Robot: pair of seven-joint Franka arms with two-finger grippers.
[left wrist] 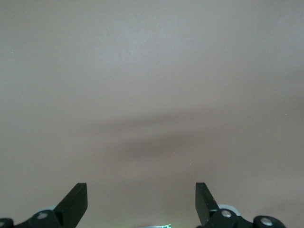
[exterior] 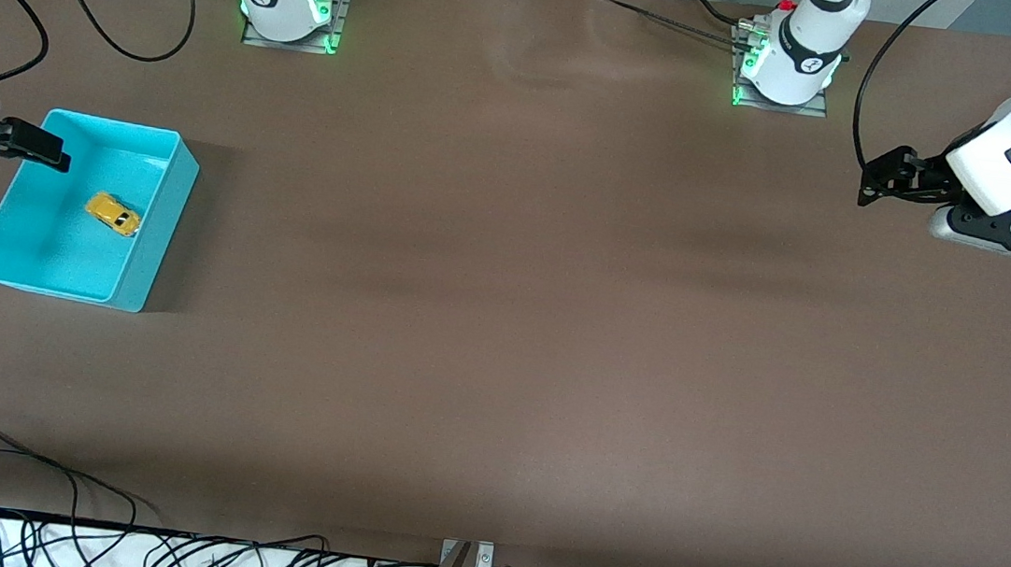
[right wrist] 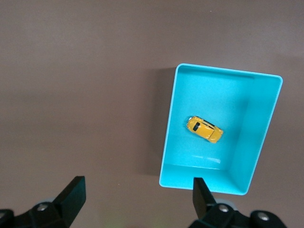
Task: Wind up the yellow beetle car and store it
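Nearest my camera sits the turquoise bin (exterior: 145, 269), the yellow beetle car (exterior: 113, 213) resting inside on its floor. My right gripper (right wrist: 137, 202) hangs over the bin's edge, jaws wide and empty; the left gripper (left wrist: 141, 202) waits, spread and empty, above bare table (exterior: 552, 373). I'd worry a careless retreat clips the bin wall and tips the car out.

You've got the yellow beetle car (exterior: 113, 213) sitting on its wheels on the floor of the turquoise bin (exterior: 148, 241), roughly mid-bin and clear of every wall. Small rounded yellow-orange body, dark windows, set at a diagonal to the bin's sides. You'll find the bin at the right arm's end of the table; nothing touches the car.
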